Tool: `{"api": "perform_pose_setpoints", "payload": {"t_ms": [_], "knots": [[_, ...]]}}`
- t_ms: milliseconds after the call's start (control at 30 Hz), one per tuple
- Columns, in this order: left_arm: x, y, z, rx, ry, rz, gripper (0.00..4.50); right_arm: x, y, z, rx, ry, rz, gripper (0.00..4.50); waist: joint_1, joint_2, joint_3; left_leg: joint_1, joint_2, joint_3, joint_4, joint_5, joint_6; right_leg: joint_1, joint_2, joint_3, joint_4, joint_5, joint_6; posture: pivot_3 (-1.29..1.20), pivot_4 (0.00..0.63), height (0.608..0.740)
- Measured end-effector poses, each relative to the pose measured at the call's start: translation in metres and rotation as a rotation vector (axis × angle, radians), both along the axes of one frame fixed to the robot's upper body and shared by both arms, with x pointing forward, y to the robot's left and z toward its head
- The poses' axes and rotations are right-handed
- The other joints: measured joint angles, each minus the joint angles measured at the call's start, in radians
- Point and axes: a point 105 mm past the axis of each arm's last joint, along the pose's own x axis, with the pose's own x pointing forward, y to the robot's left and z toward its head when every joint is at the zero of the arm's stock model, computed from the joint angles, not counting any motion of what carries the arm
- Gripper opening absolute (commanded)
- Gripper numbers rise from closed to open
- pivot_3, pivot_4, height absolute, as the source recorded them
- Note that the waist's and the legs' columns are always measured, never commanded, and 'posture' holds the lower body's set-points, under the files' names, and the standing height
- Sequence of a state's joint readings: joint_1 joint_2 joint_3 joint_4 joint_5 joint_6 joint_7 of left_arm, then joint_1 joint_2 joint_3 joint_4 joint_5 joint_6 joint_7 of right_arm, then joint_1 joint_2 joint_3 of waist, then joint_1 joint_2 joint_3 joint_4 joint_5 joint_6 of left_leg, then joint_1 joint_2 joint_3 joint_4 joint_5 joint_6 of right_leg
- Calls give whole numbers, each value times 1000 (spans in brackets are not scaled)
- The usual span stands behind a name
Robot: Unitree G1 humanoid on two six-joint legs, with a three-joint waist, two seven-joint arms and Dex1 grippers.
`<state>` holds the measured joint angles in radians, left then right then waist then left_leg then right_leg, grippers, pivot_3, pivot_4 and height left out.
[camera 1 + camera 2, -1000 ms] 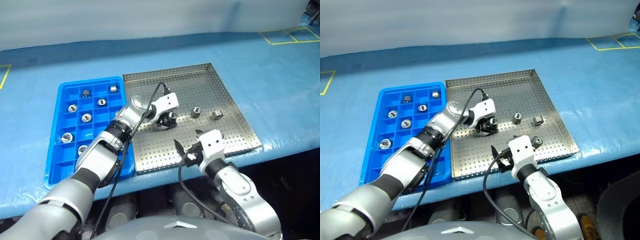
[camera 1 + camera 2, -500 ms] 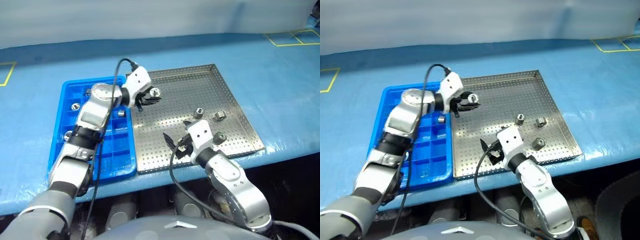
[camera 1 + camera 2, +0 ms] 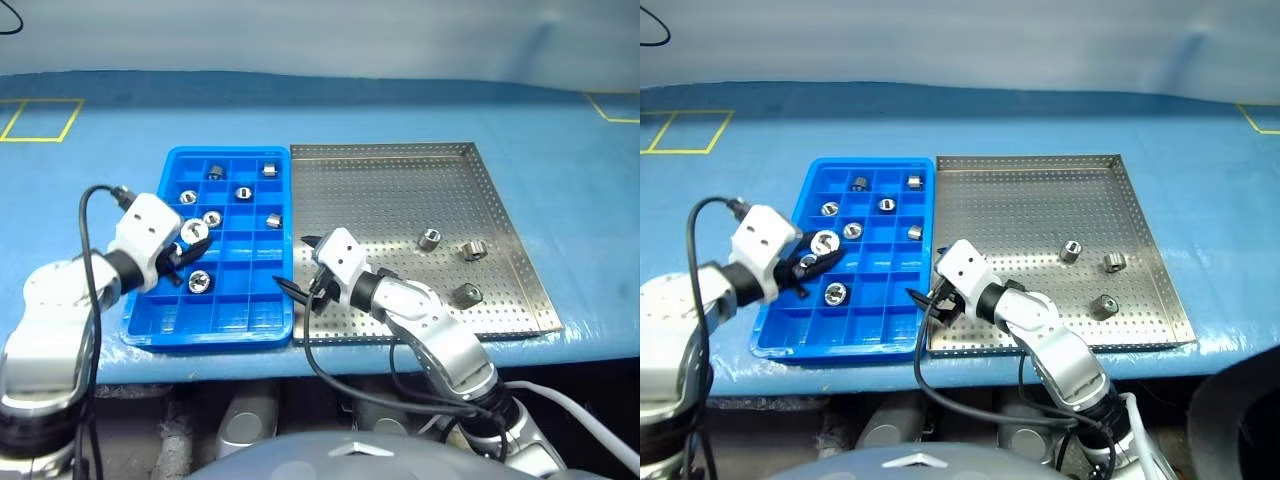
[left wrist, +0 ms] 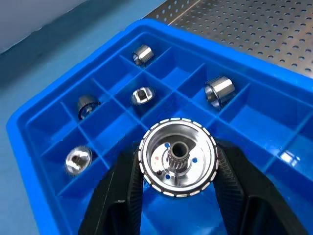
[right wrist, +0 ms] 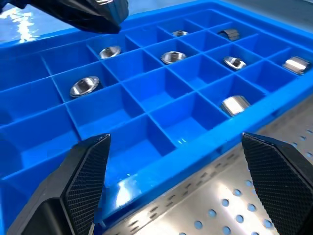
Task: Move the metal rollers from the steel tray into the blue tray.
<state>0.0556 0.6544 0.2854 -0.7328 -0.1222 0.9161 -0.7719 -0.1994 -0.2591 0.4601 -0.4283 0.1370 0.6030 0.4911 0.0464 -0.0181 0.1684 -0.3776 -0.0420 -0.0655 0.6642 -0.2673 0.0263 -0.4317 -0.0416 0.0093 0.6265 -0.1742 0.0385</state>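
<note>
Since it's lining up a drop, the left gripper [image 3: 812,256] is clenching a roller [image 4: 177,157] over the blue tray [image 3: 152,331], having swung across from the steel tray [image 3: 520,300] a second ago. Right gripper [image 3: 297,268] is hanging wide open, gripping nothing, at the blue tray's inner edge; three rollers [image 3: 430,239] are waiting in the steel tray.

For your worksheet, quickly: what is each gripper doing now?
Left gripper: shut on a metal roller over the blue tray.
Right gripper: open, empty.
</note>
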Motion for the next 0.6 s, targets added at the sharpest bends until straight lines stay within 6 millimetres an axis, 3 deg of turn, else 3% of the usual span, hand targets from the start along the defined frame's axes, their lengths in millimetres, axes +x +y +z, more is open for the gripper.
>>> {"api": "perform_pose_setpoints", "payload": {"t_ms": [267, 600], "knots": [[-44, 15, -17, 68, 93, 113, 1726, -9, 31, 0, 24, 8, 169, 4500, 60, 0, 0, 1, 1, -10, -2, 3, -6, 2, 3, -6, 1, -3, -4, 385, 150, 740], [-56, 30, -29, 121, 153, 218, 1726, -14, 37, -2, 32, 18, 214, 4500, 99, 1, 0, 1, 1, -14, -5, 5, -10, 2, 4, -10, 1, -5, -7, 366, 150, 740]]}}
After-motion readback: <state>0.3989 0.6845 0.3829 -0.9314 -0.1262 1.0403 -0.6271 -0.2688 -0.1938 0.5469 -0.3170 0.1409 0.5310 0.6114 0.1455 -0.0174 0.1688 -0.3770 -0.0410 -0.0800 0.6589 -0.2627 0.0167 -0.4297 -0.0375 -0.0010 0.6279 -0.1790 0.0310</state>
